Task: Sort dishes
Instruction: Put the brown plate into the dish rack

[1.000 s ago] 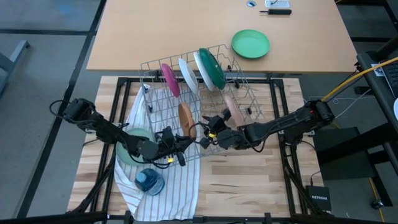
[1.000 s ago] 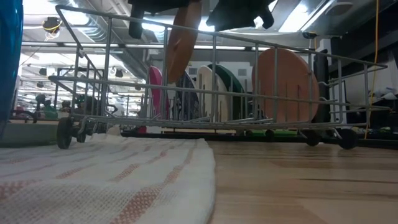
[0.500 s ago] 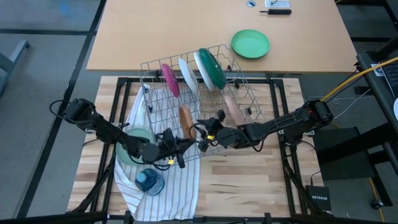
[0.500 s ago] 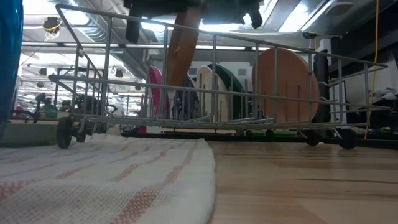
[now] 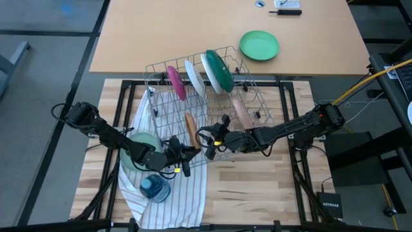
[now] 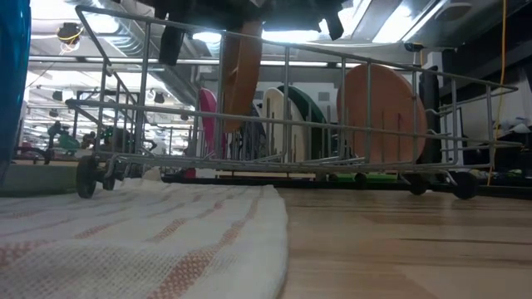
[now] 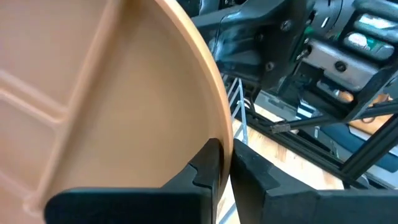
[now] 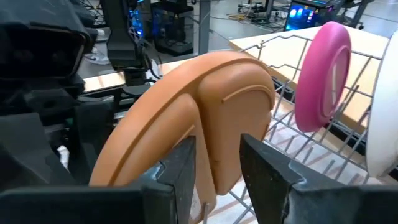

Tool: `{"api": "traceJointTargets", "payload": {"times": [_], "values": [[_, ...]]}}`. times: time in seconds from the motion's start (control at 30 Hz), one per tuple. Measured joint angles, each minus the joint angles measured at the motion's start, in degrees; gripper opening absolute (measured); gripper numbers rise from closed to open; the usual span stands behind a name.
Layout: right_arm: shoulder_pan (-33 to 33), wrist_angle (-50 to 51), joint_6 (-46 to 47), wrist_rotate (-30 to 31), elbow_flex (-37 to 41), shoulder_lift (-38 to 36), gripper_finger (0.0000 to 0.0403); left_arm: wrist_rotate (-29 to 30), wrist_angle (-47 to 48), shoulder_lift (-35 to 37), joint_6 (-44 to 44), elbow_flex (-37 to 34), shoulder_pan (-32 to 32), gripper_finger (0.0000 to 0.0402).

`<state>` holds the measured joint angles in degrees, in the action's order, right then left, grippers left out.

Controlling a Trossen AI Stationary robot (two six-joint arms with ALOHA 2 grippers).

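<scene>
You have the brown plate (image 5: 191, 127) on edge above the near part of the wire rack (image 5: 154, 71), with only the left hand holding it. The left hand (image 5: 182, 154) is clenched on the plate's rim; its wrist view shows a dark finger (image 7: 208, 163) pressed against the plate's edge. The right hand (image 5: 209, 143) is part open at the same plate on the other side, its two fingers (image 8: 186, 165) straddling the rim. In the low view the brown plate (image 6: 241, 71) hangs between the rack wires, and its bottom edge is not yet seated in a slot. That is the main risk: if the left hand lets go before the rim sits between the tines, the plate could tip over against the pale pink plate (image 5: 241, 113) beside it, or slide flat onto the rack floor. With two hands at one plate, any uneven motion between the arms could twist it against the wires and shift the rack on the striped towel (image 5: 168, 187). The magenta plate (image 5: 175, 82), the white plate (image 5: 195, 77) and the dark green-backed plate (image 5: 217, 70) stand upright farther back, well apart from the hands. The pale mint plate (image 5: 138, 153) waits under the left arm.
</scene>
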<state>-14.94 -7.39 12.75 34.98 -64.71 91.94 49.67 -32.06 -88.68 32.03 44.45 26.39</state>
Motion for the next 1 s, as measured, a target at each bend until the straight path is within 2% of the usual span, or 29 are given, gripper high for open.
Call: {"api": "traceJointTargets", "payload": {"times": [0.2, 0.5, 0.83, 1.0], "values": [[0.0, -0.1, 0.0, -3.0, 0.0, 0.0, 0.0129, -1.5, 0.5, 0.0, -0.1, 0.0, 0.0, 0.0044], [0.0, -0.1, 0.4, -3.2, 0.0, 0.0, 0.0129, -3.5, 0.5, 0.0, 2.2, 0.0, -0.1, 0.0093], [0.0, -0.1, 0.6, -4.4, -0.1, 0.0, 0.0129, -4.0, 6.6, 0.2, 2.6, 0.0, -0.1, 0.0145], [0.0, 0.2, 0.7, -4.5, -0.1, 0.0, 0.0129, -8.0, 9.0, 1.1, -1.1, 0.0, 0.2, 0.0152]]}}
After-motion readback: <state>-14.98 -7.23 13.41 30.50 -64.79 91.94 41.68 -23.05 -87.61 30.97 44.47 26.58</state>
